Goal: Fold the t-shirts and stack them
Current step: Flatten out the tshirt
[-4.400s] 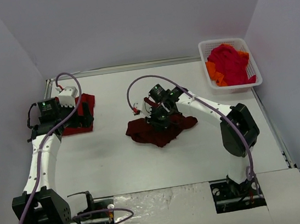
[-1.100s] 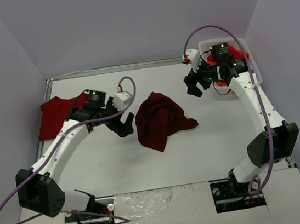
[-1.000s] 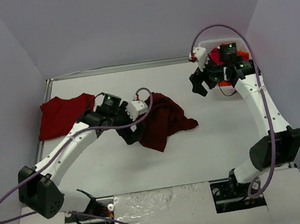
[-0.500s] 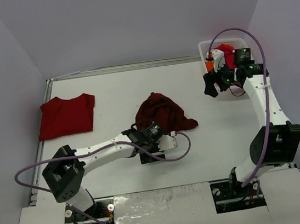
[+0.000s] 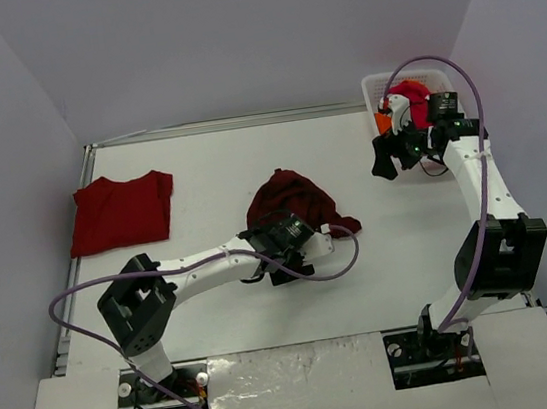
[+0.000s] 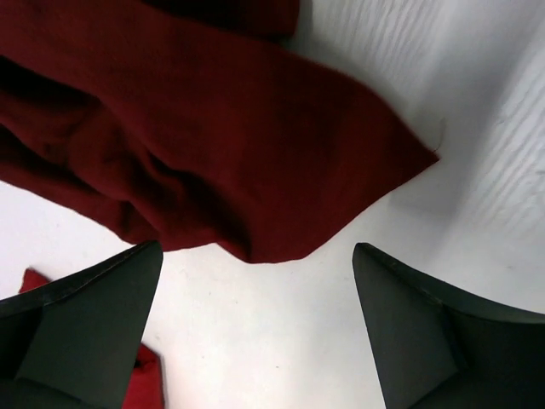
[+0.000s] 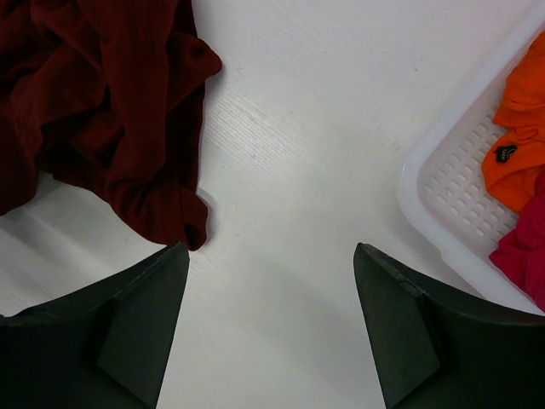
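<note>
Red t-shirt [image 5: 121, 211]: lies flat and squared off at the far left of the white table [image 5: 198, 164], well apart from both arms.
Left gripper [image 6: 255, 249]: reaches across to mid-table and hangs at the near edge of the crumpled shirt. Its fingers are spread as wide as they go and hold nothing, with one pointed fold of cloth lying just beyond the tips.
Maroon t-shirt [image 5: 291, 200]: a dark, rumpled heap at the middle of the table, unfolded, with one flap trailing toward the right.
Right gripper [image 7: 272, 247]: raised over bare table between the maroon heap and the basket. Its fingers are well apart and empty — only tabletop shows between them.
Basket [image 7: 434, 213]: white lattice plastic in the far right corner, holding a crimson t-shirt [image 5: 419, 100] piled up and an orange t-shirt [image 7: 519, 128] against its near wall.
</note>
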{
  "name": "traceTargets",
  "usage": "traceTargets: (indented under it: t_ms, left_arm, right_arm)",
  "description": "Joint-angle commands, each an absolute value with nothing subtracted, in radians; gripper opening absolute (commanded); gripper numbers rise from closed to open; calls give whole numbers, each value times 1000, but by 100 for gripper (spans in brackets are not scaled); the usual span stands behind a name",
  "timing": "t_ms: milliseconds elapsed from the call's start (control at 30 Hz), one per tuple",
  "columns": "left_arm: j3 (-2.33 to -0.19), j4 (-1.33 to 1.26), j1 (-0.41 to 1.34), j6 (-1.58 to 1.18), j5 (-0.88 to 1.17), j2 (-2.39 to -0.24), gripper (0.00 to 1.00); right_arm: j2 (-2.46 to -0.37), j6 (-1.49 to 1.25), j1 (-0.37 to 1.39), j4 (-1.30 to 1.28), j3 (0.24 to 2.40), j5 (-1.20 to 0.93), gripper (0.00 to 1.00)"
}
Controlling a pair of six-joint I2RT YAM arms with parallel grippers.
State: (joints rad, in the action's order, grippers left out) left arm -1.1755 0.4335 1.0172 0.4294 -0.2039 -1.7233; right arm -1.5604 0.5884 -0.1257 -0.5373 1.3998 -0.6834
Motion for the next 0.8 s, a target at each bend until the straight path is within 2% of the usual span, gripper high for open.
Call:
traceTargets:
  t_ms: [0,167,400,467,533,767]
  left_arm:
    - [-1265,509,1028,350,-98,-1709,94]
    - [-1313,575,1028,307,75,-1729,97]
    - [-1307,586,1028,307,199,-1781,100]
    - [-1305,587,1028,308,209,-1796,100]
    - [-1302,584,1028,308,213,-1805,95]
    - [-1295,557,1028,311,144,-1828,95]
  right_arm:
    - [-1575,601,-135,-526,1387,-718,74]
    - [-1591,597,-137,-512,1368,-716,74]
    - [-1589,598,-141,-508,1355,-715,74]
    - [-1592,600,-143,-506,1353,-712,74]
    - [-1597,601,-141,-505,1351,-712,74]
    - [-1598,615,-143,-505,1333,-721,74]
